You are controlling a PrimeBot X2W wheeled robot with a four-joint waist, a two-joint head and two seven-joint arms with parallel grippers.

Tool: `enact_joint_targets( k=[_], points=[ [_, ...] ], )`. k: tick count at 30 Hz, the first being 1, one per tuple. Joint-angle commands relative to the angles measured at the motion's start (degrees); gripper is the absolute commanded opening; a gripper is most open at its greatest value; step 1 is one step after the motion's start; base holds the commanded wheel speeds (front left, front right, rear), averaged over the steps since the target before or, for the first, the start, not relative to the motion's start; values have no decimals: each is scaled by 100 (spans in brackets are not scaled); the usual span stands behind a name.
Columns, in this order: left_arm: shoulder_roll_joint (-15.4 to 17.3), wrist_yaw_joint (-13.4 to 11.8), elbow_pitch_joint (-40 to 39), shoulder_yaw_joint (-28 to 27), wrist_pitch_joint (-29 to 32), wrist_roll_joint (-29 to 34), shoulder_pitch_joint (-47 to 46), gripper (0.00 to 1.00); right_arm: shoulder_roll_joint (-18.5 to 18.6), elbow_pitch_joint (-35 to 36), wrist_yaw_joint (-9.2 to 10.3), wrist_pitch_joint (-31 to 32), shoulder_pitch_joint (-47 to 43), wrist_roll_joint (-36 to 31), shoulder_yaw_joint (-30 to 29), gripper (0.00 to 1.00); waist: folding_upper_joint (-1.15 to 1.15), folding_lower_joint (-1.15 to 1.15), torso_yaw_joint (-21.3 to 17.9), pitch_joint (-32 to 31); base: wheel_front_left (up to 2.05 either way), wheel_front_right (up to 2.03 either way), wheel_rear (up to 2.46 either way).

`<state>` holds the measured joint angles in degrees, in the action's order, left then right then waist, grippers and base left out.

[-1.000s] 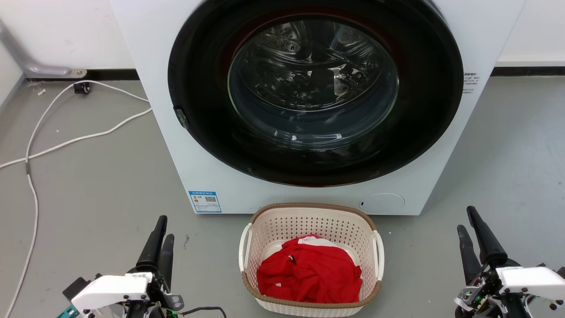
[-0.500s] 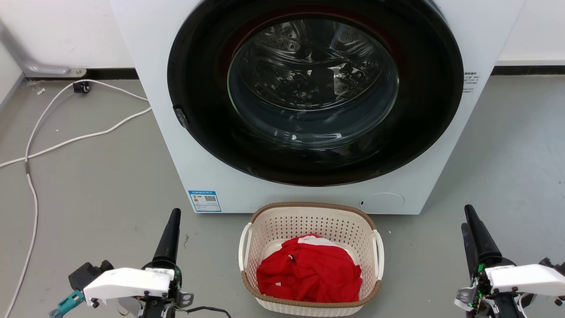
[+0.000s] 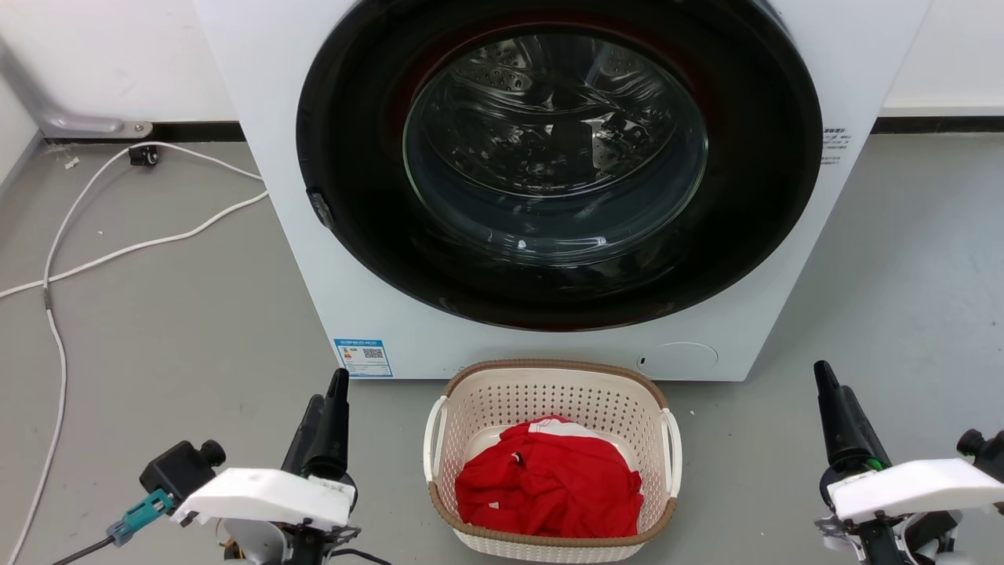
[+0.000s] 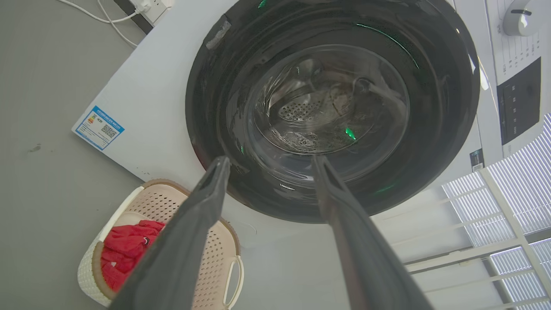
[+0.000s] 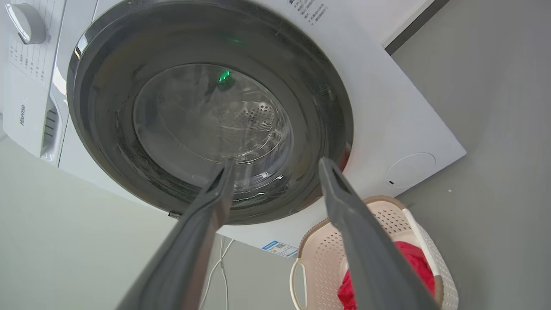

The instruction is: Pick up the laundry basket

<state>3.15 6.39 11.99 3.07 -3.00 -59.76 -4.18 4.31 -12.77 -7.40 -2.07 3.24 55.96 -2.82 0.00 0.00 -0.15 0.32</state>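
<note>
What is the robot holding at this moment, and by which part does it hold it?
Nothing is held. The left gripper and the right gripper are both open and empty, each to one side of the laundry basket and not touching it.

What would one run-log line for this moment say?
left gripper: open, empty | right gripper: open, empty | laundry basket: on floor, ungrasped, red garment inside

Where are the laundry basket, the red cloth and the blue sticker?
laundry basket (image 3: 549,392), head view, on its perforated back wall.
red cloth (image 3: 549,486), head view, middle of the bundle.
blue sticker (image 3: 362,358), head view, centre of the label.
</note>
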Motion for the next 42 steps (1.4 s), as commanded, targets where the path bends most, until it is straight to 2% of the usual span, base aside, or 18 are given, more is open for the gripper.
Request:
enact_joint_targets(
  k=[1,8,23,42],
  points=[
    [14,-24,-107,42,-63,286,-160,100,7,129,-9,-51,47,-352,-7,100,0,0,2,-1,0,0,0],
    [10,-9,-146,122,-210,1038,-126,100,-49,238,-10,-58,-5,-1218,41,100,0,0,8,1,0,0,0],
    [1,-80,-78,363,-479,2306,-117,100,-100,341,-11,-71,-153,-2552,79,100,0,0,48,-15,0,0,0],
    [-9,-231,39,542,-734,3473,-151,100,-131,516,-12,-113,-286,-3740,56,100,0,0,75,-11,0,0,0]
  ],
)
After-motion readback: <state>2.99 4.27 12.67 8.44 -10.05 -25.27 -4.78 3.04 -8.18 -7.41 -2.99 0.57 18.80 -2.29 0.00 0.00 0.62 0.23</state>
